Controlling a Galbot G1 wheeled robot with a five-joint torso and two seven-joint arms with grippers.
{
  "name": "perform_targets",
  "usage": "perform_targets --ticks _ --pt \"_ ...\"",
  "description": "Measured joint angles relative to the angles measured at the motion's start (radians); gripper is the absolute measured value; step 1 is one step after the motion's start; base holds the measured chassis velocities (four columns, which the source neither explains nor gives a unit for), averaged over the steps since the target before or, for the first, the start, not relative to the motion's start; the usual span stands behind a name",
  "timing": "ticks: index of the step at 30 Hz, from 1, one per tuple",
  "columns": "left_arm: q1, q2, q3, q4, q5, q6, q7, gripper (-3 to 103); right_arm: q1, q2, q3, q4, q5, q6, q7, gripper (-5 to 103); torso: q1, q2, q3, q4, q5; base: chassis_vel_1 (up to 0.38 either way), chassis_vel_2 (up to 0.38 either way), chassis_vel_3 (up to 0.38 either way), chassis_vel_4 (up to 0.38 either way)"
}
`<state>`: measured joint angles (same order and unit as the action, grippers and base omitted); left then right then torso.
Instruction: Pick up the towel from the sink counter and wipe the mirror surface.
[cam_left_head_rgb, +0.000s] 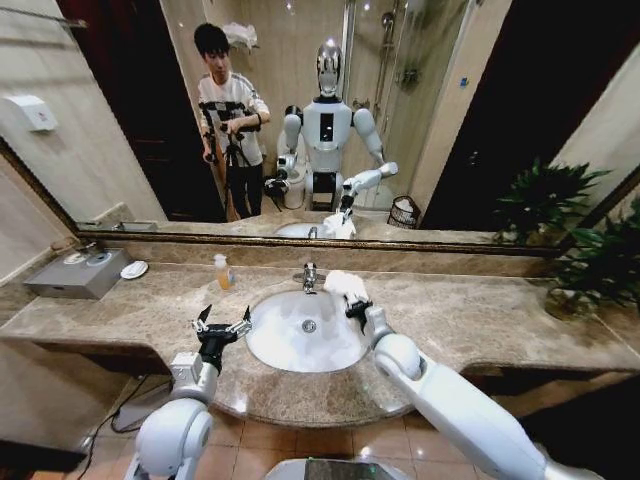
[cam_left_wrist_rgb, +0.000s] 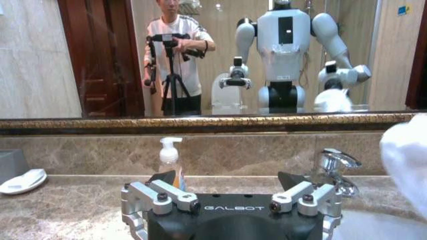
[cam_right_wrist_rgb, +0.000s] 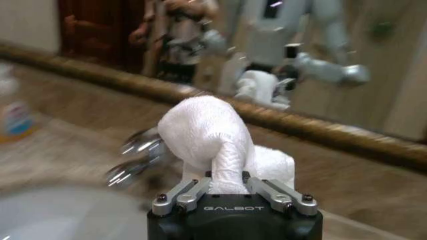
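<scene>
White towel (cam_right_wrist_rgb: 207, 142) bunches upright in my right gripper (cam_right_wrist_rgb: 228, 187), jaws clamped on it; the mirror (cam_left_head_rgb: 420, 120) lies straight ahead, beyond the faucet (cam_left_head_rgb: 309, 277). My left gripper (cam_left_head_rgb: 221, 327) hangs open, farther back.

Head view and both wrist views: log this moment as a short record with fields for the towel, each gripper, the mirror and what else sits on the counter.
towel: white towel, bunched, lifted off the sink counter, above the basin's back rim beside the faucet
right gripper: shut on the towel, short of the mirror
left gripper: open, empty, over the counter's front edge left of the basin
mirror contact: none yet
other items: soap bottle, soap dish, plant
</scene>
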<state>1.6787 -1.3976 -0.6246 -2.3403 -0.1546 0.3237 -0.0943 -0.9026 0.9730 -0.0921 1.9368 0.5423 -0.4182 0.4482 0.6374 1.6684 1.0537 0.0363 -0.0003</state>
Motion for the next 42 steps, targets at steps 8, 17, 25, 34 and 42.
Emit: perform_targets --ticks 8,17,25,34,42 --pt "0.0 0.0 0.0 0.0 0.0 0.0 0.0 100 -0.095 -0.091 0.265 0.044 0.033 -0.084 -0.106 12 0.0 0.0 0.0 -0.0009 0.0004 0.0 0.0 0.0 0.0" --pt "0.0 0.0 0.0 0.0 0.0 0.0 0.0 100 -0.039 -0.216 0.287 -0.037 0.33 -0.303 -0.133 12 0.0 0.0 0.0 -0.0005 0.0004 0.0 0.0 0.0 0.0" --pt "0.0 0.0 0.0 0.0 0.0 0.0 0.0 100 -0.023 -0.249 0.215 -0.124 0.383 -0.317 -0.042 12 0.0 0.0 0.0 -0.0006 0.0 0.0 0.0 0.0 0.0" --pt "0.0 0.0 0.0 0.0 0.0 0.0 0.0 100 -0.073 -0.282 0.167 -0.046 0.434 -0.317 0.036 12 0.0 0.0 0.0 -0.0006 0.0001 0.0 0.0 0.0 0.0" --pt "0.0 0.0 0.0 0.0 0.0 0.0 0.0 100 -0.082 -0.277 0.156 -0.016 0.389 -0.317 0.054 8 0.0 0.0 0.0 -0.0006 0.0003 0.0 0.0 0.0 0.0"
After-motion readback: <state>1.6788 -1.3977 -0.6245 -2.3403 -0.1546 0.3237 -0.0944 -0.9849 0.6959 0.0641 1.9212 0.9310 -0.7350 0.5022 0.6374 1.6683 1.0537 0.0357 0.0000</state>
